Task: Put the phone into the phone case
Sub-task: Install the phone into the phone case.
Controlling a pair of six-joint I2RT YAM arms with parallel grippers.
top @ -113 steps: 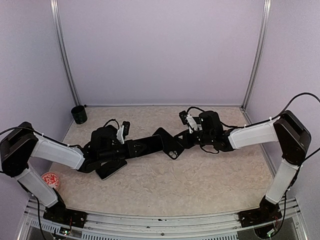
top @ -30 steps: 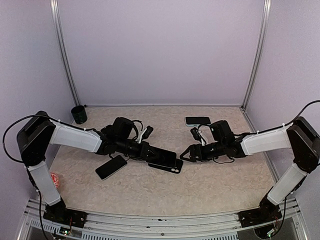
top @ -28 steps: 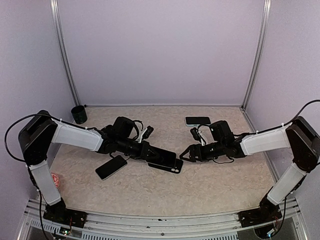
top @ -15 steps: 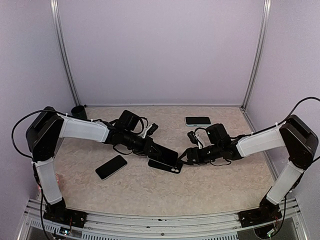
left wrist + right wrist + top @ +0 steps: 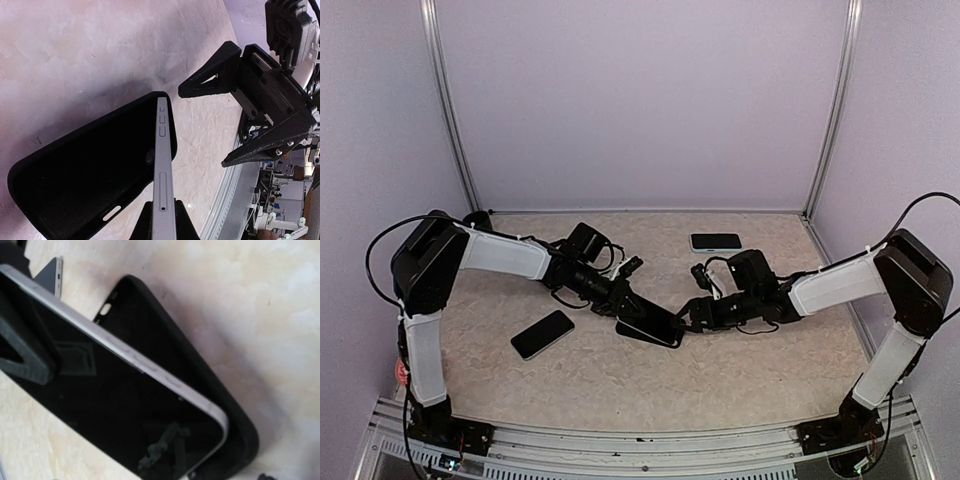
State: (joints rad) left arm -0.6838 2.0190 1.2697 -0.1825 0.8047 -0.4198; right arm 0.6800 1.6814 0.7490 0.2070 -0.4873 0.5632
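My left gripper [image 5: 162, 227] is shut on the phone [image 5: 163, 150], a silver-edged phone seen edge-on here. It holds the phone tilted over the open black phone case [image 5: 75, 190], which lies on the table. In the right wrist view the phone's dark screen [image 5: 115, 410] covers most of the case [image 5: 210, 365], one corner close to the case's corner. My right gripper [image 5: 240, 112] stands open just beyond the case's end, touching nothing. From above, the left gripper [image 5: 636, 306], phone [image 5: 656, 323] and right gripper [image 5: 688, 316] meet at mid-table.
A second dark phone [image 5: 542, 333] lies on the table to the left of the case. A phone in a teal case [image 5: 716, 242] lies at the back right. A black cup [image 5: 473, 219] sits in the back left corner, partly behind my left arm.
My left gripper has carried the phone forward and down onto the case. My right gripper has moved left, closer to the case's end, and opened.
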